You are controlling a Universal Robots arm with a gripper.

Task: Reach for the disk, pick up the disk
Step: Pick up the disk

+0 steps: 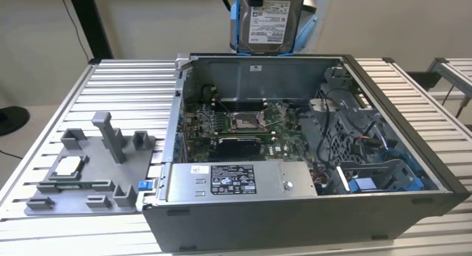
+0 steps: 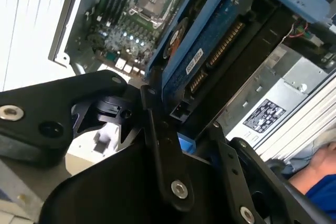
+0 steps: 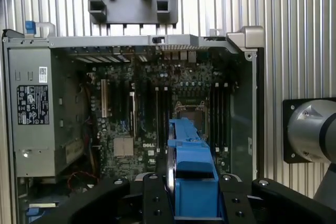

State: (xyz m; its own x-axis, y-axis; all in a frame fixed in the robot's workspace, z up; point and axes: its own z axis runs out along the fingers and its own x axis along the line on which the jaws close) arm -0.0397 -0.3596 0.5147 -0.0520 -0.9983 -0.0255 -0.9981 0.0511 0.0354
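The disk (image 1: 268,21), silver with its white label and blue bracket, hangs upright, long axis vertical, above the rear wall of the open computer case (image 1: 244,217) in the exterior view. It sits right between the gripper (image 3: 191,195) fingers, which are clamped on its blue bracket in both wrist views. From the hand the disk points straight out toward the motherboard (image 3: 157,119) below, clear of the case.

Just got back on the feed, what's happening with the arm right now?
The gripper is shut on the disk, holding it by its blue bracket high above the open computer case. The disk is already out and clear of the case, its label side facing the exterior view. The grey fixture tray sits beside the case on the slatted table.
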